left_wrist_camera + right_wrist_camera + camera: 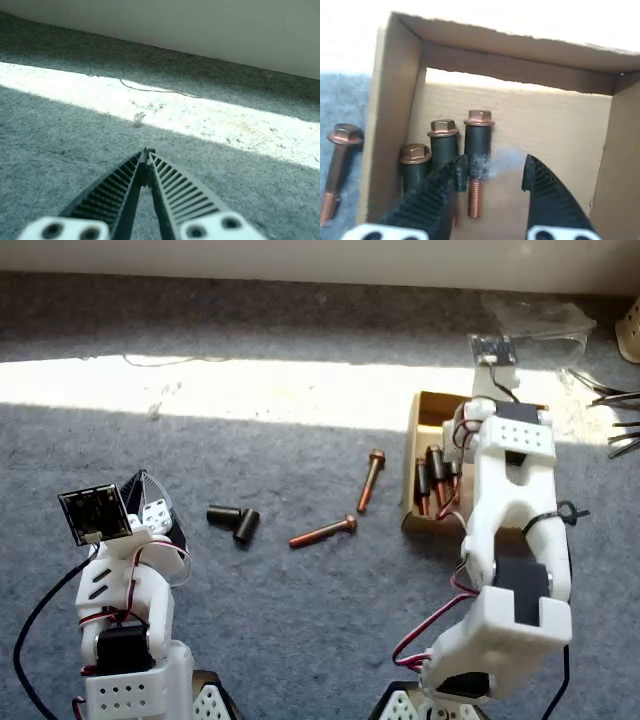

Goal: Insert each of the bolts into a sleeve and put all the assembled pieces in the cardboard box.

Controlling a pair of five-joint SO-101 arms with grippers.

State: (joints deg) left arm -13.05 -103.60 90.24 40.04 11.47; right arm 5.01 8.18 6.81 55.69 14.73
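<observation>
Two copper bolts lie loose on the grey carpet, one near the cardboard box and one nearer the middle. Left of them lie two black sleeves, touching. My right arm hangs over the box. Its gripper is open and holds nothing, just above three assembled pieces that lie side by side against the box wall. A loose bolt lies outside that wall. My left gripper is shut and empty at the near left, left of the sleeves.
A bright sunlit strip crosses the carpet behind the parts. A clear plastic bag lies at the back right, and dark cables come in from the right edge. Open carpet lies between the two arms.
</observation>
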